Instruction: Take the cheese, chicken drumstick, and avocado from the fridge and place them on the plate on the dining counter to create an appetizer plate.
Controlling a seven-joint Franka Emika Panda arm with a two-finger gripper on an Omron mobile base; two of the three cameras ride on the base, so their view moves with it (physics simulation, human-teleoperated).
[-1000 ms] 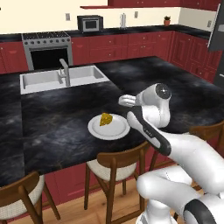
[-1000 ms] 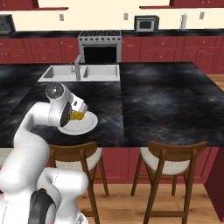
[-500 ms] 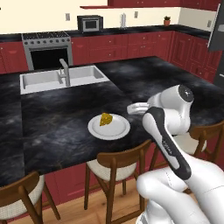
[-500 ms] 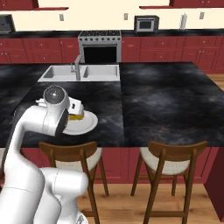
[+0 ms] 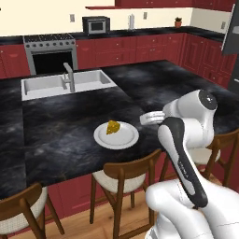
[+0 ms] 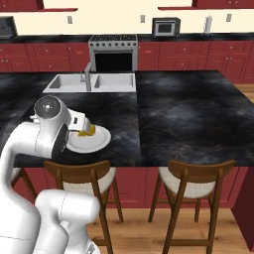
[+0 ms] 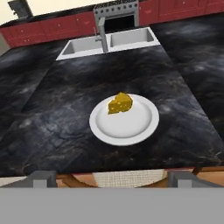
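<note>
Pulled back from plate (image 7: 127, 127) toward the counter edge. Cheese (image 7: 120, 103) on plate's far side, tip pointing left. Gripper (image 7: 112, 177) spread wide, empty, cheese well ahead of the jaws.

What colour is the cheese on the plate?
The cheese is yellow-orange with little holes, sitting on the white plate. The hand view shows it best.

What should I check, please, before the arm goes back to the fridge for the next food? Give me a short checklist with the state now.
1. Cheese lies on the plate: ok.
2. Plate rests flat on the dining counter, fully inside its edge: ok.
3. Free room on the plate for two more foods: ok, the near half is bare.
4. Chicken drumstick and avocado on the plate: not ok, not yet there.
5. Gripper holds nothing: ok, fingertips apart and nothing between them.
6. Fridge door open: cannot tell.
</note>
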